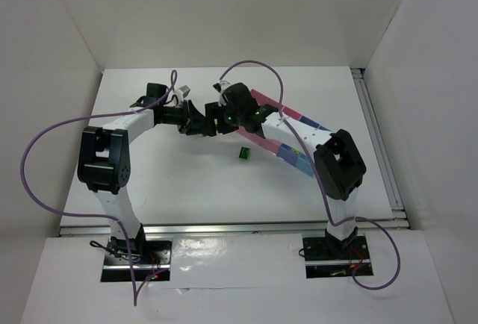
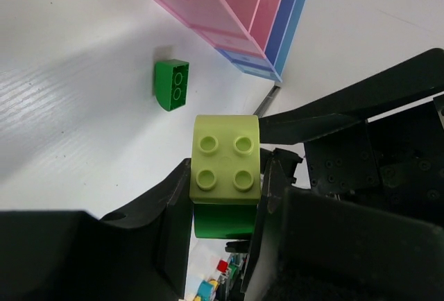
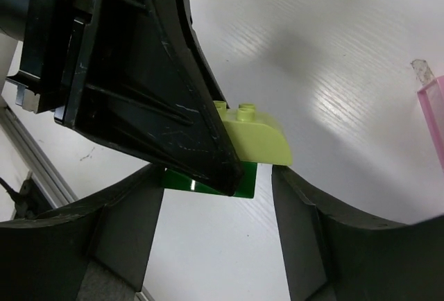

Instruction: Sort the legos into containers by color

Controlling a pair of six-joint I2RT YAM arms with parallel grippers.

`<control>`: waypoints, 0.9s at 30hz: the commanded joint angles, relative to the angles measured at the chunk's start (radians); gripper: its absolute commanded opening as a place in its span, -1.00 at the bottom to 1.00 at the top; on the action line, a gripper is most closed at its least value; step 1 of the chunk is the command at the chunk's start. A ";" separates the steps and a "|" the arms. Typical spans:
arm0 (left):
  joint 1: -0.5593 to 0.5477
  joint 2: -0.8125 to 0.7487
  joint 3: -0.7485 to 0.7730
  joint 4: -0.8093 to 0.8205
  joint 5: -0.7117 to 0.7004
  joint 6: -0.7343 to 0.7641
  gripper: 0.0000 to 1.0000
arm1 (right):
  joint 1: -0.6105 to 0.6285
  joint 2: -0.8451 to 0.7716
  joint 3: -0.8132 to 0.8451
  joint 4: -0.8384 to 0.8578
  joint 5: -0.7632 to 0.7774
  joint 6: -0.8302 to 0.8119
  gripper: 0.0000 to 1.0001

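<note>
Lego stack (image 2: 225,176) of 2 bricks clamped in the left gripper (image 2: 229,176), right gripper (image 3: 215,174) astride it
The pale yellow-green lego (image 2: 225,166) sits on a dark green lego (image 2: 223,221), both pinched between the left fingers. The right jaws stand on either side of the same stack; whether they press it cannot be told. 1 loose green lego (image 2: 171,84) lies on the table (image 2: 69,72), near the pink and blue containers (image 2: 267,10) but apart from them
</note>
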 commanded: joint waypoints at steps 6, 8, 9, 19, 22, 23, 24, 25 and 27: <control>0.005 -0.042 0.007 -0.011 0.038 0.017 -1.00 | 0.026 -0.006 -0.039 0.080 -0.008 -0.021 0.10; 0.005 -0.042 0.007 -0.011 0.029 0.017 -1.00 | 0.026 -0.006 -0.052 0.080 -0.008 -0.021 -0.05; 0.005 -0.042 0.007 -0.011 0.029 0.017 -1.00 | 0.026 -0.018 -0.068 0.080 -0.008 -0.030 -0.05; 0.005 -0.024 0.036 -0.033 0.020 0.026 -1.00 | 0.035 -0.125 -0.202 0.057 0.039 -0.106 -0.30; 0.005 -0.015 0.036 -0.033 0.009 0.026 -1.00 | 0.035 -0.145 -0.213 0.047 0.050 -0.115 -0.30; 0.005 -0.015 0.036 -0.033 0.000 0.026 -1.00 | 0.035 -0.145 -0.213 0.031 0.050 -0.115 -0.30; 0.005 -0.015 0.036 -0.042 0.000 0.026 -1.00 | 0.035 -0.145 -0.213 0.031 0.059 -0.115 -0.30; 0.005 -0.015 0.045 -0.042 0.000 0.037 -1.00 | 0.035 -0.158 -0.213 0.031 0.059 -0.115 -0.30; 0.005 -0.015 0.045 -0.055 -0.020 0.047 -1.00 | 0.035 -0.168 -0.222 0.019 0.091 -0.104 -0.30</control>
